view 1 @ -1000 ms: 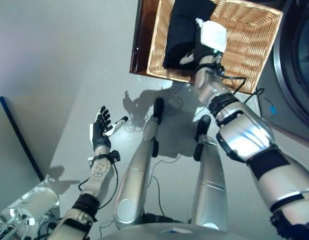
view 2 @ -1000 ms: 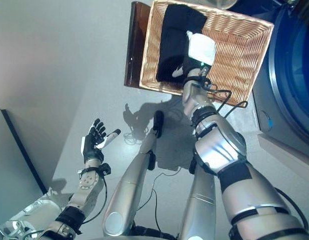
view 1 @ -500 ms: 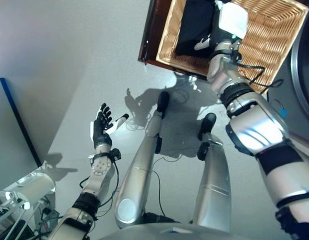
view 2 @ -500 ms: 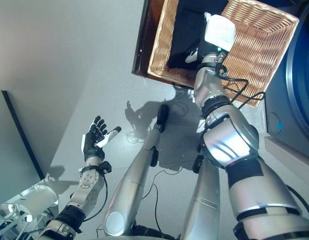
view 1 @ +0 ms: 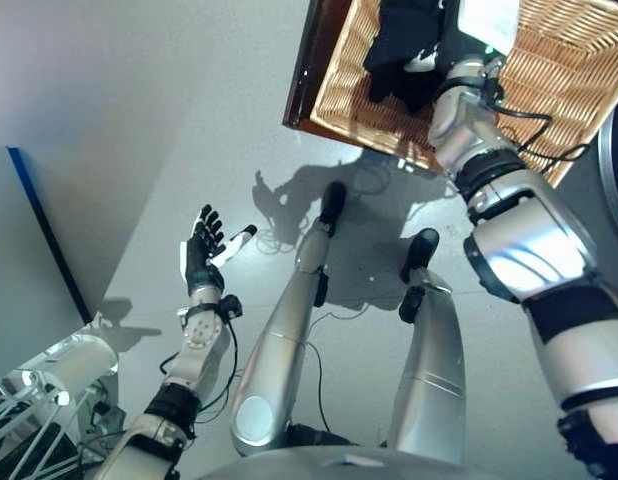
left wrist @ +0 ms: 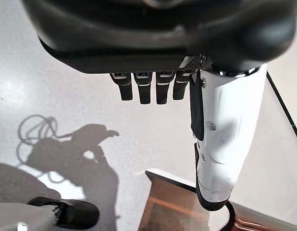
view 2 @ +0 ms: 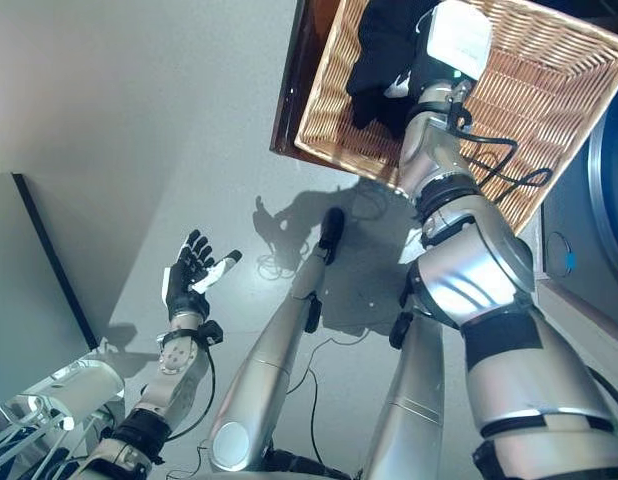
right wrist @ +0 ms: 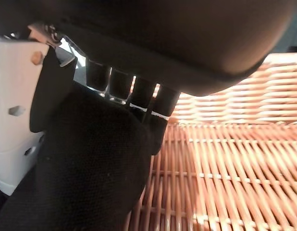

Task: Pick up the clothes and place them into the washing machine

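A black garment [view 1: 397, 45] lies bunched in the shallow wicker basket [view 1: 569, 90], which rests on a low dark brown box [view 1: 303, 75]. My right hand [view 1: 430, 62] reaches into the basket, and its fingers [right wrist: 139, 94] and white-covered thumb [right wrist: 14, 120] are curled into the black cloth [right wrist: 91, 163]. My left hand [view 1: 201, 258] is held low over the grey floor at the left, away from the basket, with its fingers [left wrist: 143, 86] straight and nothing in it.
The washing machine [view 2: 604, 190] stands right of the basket, its round door at the view's edge. A blue-edged panel [view 1: 44, 230] stands at the far left. Grey floor lies between it and the box.
The view has shifted slightly away from the basket. The black garment lay flat in the basket and is now bunched up and gathered at my right hand. My left hand has not moved.
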Available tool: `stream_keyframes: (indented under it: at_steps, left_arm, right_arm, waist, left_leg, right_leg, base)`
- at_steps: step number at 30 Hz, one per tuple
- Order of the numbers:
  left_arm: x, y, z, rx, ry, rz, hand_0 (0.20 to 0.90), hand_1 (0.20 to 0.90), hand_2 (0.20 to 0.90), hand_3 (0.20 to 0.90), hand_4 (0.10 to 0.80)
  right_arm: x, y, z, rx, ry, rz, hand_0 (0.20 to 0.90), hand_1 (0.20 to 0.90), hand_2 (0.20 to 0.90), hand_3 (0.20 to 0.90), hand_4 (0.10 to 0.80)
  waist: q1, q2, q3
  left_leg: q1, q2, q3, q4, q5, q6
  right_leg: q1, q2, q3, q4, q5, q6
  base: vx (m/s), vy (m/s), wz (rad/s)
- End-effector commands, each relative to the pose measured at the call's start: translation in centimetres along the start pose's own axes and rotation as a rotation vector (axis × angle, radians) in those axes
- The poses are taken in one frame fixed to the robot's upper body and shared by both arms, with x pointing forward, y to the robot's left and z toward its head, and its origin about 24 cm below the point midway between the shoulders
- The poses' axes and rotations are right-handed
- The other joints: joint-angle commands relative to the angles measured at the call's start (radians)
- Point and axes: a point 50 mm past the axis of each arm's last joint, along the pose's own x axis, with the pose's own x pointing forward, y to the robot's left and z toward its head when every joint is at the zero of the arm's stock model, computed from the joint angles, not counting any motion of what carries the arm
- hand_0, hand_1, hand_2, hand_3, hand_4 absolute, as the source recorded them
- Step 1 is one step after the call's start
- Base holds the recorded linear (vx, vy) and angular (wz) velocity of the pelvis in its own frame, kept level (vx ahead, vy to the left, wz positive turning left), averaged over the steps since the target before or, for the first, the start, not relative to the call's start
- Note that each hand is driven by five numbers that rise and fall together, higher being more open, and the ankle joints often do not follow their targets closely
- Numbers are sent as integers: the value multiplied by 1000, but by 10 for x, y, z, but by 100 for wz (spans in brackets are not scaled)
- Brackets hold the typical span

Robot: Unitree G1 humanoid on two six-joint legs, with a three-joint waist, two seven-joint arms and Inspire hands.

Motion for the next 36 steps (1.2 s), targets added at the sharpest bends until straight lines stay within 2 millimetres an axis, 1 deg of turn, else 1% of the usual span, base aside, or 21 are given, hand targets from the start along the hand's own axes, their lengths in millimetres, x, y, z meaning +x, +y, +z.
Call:
stream_keyframes:
  at_steps: [1, 7, 10, 11, 12, 13, 14, 17, 19, 21, 24, 25, 26, 27, 28, 29, 31, 32, 35, 36]
  left_arm:
    - [2, 13, 17, -17, -108, 34, 900, 900, 900, 900, 800]
    - [0, 15, 11, 1, -82, 33, 900, 900, 900, 900, 800]
    - [-1, 17, 5, 16, -60, 43, 900, 900, 900, 900, 800]
    - [-1, 19, 2, 22, -49, 54, 900, 900, 900, 900, 800]
    - [-1, 19, 2, 22, -48, 54, 900, 900, 900, 900, 800]
    - [-2, 22, -4, 35, -19, 67, 900, 900, 900, 900, 800]
    - [-2, 22, -4, 35, -18, 67, 900, 900, 900, 900, 800]
    - [-4, 29, -16, 65, 31, 101, 900, 900, 900, 900, 800]
    - [-5, 33, -20, 72, 52, 120, 900, 900, 900, 900, 800]
    - [-8, 37, -27, 87, 83, 136, 900, 900, 900, 900, 800]
    - [-12, 43, -37, 111, 127, 158, 900, 900, 900, 900, 800]
    - [-15, 44, -41, 115, 145, 163, 900, 900, 900, 900, 800]
    - [-14, 43, -40, 114, 144, 163, 900, 900, 900, 900, 800]
    - [-19, 44, -46, 118, 166, 164, 900, 900, 900, 900, 800]
    - [-18, 44, -45, 118, 165, 163, 900, 900, 900, 900, 800]
    - [-22, 45, -50, 123, 186, 163, 900, 900, 900, 900, 800]
    - [-23, 45, -52, 124, 197, 161, 900, 900, 900, 900, 800]
    - [-26, 46, -58, 130, 223, 160, 900, 900, 900, 900, 800]
    - [-31, 45, -64, 135, 252, 149, 900, 900, 900, 900, 800]
    - [-31, 45, -64, 135, 251, 148, 900, 900, 900, 900, 800]
  right_arm:
    - [5, -13, 14, -2, -84, -59, 200, 200, 200, 200, 300]
    - [3, -11, 11, -3, -96, -71, 200, 200, 200, 200, 300]
    - [2, -11, 9, 35, -91, -83, 200, 200, 200, 200, 300]
    - [1, -9, 11, 76, -92, -85, 200, 200, 200, 200, 300]
    - [1, -9, 11, 76, -91, -85, 200, 200, 200, 200, 300]
    - [-2, -6, 12, 110, -96, -80, 200, 200, 200, 200, 300]
    - [-2, -6, 12, 110, -96, -80, 200, 200, 200, 200, 300]
    - [-8, 0, 15, 241, -91, -76, 200, 200, 200, 200, 300]
    - [-12, 1, 22, 341, -105, -80, 200, 200, 200, 200, 300]
    - [-19, 6, 24, 422, -111, -74, 200, 200, 200, 200, 300]
    - [-27, 7, 26, 508, -138, -79, 200, 200, 200, 200, 300]
    - [-30, 9, 26, 538, -132, -78, 200, 200, 200, 200, 300]
    - [-29, 9, 26, 538, -133, -79, 200, 200, 200, 200, 300]
    - [-34, 10, 22, 600, -123, -84, 200, 200, 200, 200, 300]
    - [-34, 10, 22, 600, -124, -85, 200, 200, 200, 200, 300]
    - [-37, 12, 13, 656, -93, -85, 200, 200, 200, 200, 300]
    - [-38, 11, 11, 683, -90, -89, 200, 200, 200, 200, 300]
    - [-43, 13, 5, 745, -71, -93, 200, 200, 200, 200, 300]
    - [-51, 15, 0, 814, -71, -84, 200, 200, 200, 200, 300]
    - [-51, 15, 0, 813, -72, -85, 200, 200, 200, 200, 300]
  waist:
    - [8, 46, -4]
    - [-10, 37, -4]
    - [-22, 29, -4]
    - [-31, 24, -4]
    - [-31, 23, -4]
    - [-41, 16, -4]
    - [-41, 16, -4]
    - [-62, 3, -4]
    - [-73, -5, -4]
    - [-85, -7, -4]
    - [-103, -9, -4]
    - [-108, -8, -4]
    - [-106, -7, -4]
    - [-120, -2, -4]
    - [-117, -1, -4]
    - [-128, 8, -4]
    - [-130, 13, -4]
    - [-143, 20, -4]
    - [-161, 32, -4]
    - [-158, 34, -4]
  left_leg:
    - [-70, -32, 69, 5, -26, -26]
    - [-31, -24, 82, -3, -28, -28]
    - [-7, -19, 92, 3, -35, -27]
    - [10, -16, 97, 9, -41, -25]
    - [11, -16, 98, 8, -41, -25]
    - [31, -13, 103, 11, -47, -25]
    - [32, -13, 103, 11, -47, -25]
    - [87, -6, 118, 6, -55, -22]
    - [106, -3, 124, 4, -58, -20]
    - [125, 0, 133, 3, -62, -18]
    - [149, 4, 144, 1, -66, -16]
    - [160, 5, 147, -2, -67, -15]
    - [157, 8, 148, -4, -64, -15]
    - [179, 8, 155, -9, -69, -15]
    - [177, 10, 155, -10, -65, -15]
    - [201, 7, 161, -17, -69, -14]
    - [205, 11, 164, -20, -65, -14]
    - [225, 8, 169, -23, -70, -14]
    - [253, 8, 180, -27, -72, -14]
    - [251, 10, 181, -29, -69, -14]
  right_leg:
    - [51, -35, 35, -160, 83, 15]
    - [85, -30, 43, -175, 88, 17]
    - [107, -27, 48, -177, 87, 17]
    - [123, -22, 52, -178, 86, 15]
    - [123, -22, 52, -178, 86, 15]
    - [146, -19, 58, -186, 88, 15]
    - [147, -19, 58, -187, 88, 15]
    - [199, -15, 61, -201, 89, 17]
    - [216, -11, 69, -206, 89, 18]
    - [233, -10, 76, -209, 88, 18]
    - [252, -6, 83, -216, 89, 17]
    - [259, -5, 84, -221, 90, 18]
    - [257, -3, 85, -225, 96, 18]
    - [276, -5, 88, -230, 88, 18]
    - [274, -2, 89, -234, 93, 18]
    - [292, -5, 92, -236, 87, 19]
    - [296, -2, 94, -241, 92, 19]
    - [313, -4, 99, -242, 85, 19]
    - [337, -4, 107, -248, 86, 20]
    - [335, -1, 108, -252, 91, 20]
  base:
    - [0, 0, 0]
    - [9, -7, -3]
    - [28, -12, -8]
    - [17, -6, -9]
    - [42, -19, -11]
    - [25, -13, -8]
    - [55, -21, -13]
    - [52, -13, -14]
    - [44, -12, -16]
    - [37, -6, -17]
    - [32, -16, -21]
    - [11, -9, -21]
    - [31, -14, -23]
    - [10, -13, -14]
    - [53, -17, -6]
    - [34, -9, -4]
    - [36, -10, -12]
    - [44, 0, -16]
    - [39, -4, -16]
    - [40, 16, -14]
